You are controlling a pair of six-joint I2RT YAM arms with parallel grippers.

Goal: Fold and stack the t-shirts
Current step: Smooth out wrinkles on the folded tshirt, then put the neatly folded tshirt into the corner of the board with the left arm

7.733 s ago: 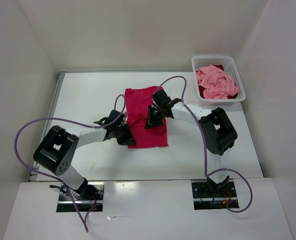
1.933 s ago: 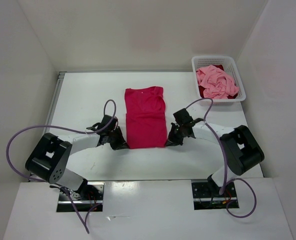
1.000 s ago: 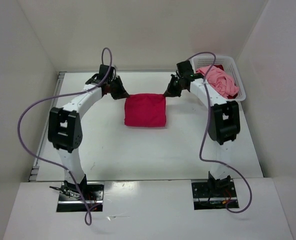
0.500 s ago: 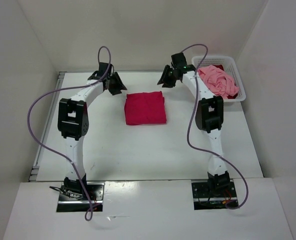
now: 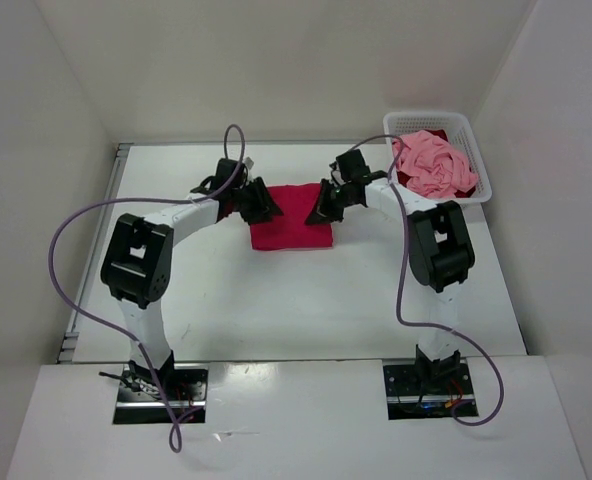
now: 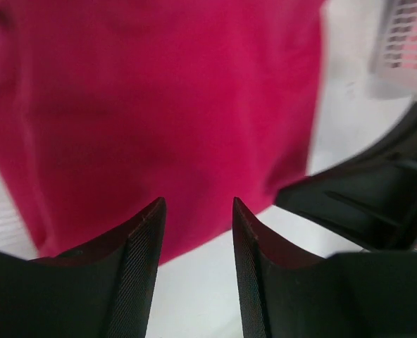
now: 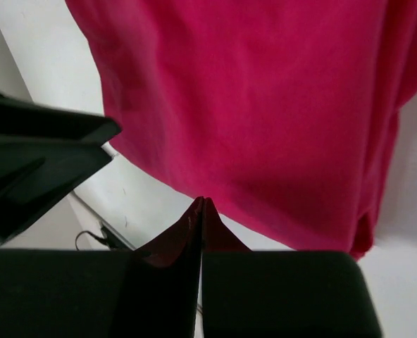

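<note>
magenta shirt [image 5: 291, 222]: folded to a compact rectangle, flat on the table [image 5: 186, 290], mid-back, left of the basket [image 5: 426, 115].
pink shirt [image 5: 434, 165]: crumpled, in the basket, on top.
crimson shirt [image 5: 403, 186]: under the pink one in the basket, only dark patches show.
left claw [image 5: 259, 205]: above the magenta shirt's left edge, toward its far end. Fingers spread, nothing between them; cloth and table show through the gap.
right claw [image 5: 323, 205]: above the right edge, opposite the left claw. Fingers pressed together, empty, in the air above the shirt. Red at the tips is just a reflection.
step: finishing the fold on shirt one, as judged; both claws flank it.
progress: early. One of three folded, two unfolded in the basket, no stack yet.
next move: likely both claws go to the magenta shirt's far corners and shift it on the table.
risk: a caught hem would pull the fold open during the shift.
</note>
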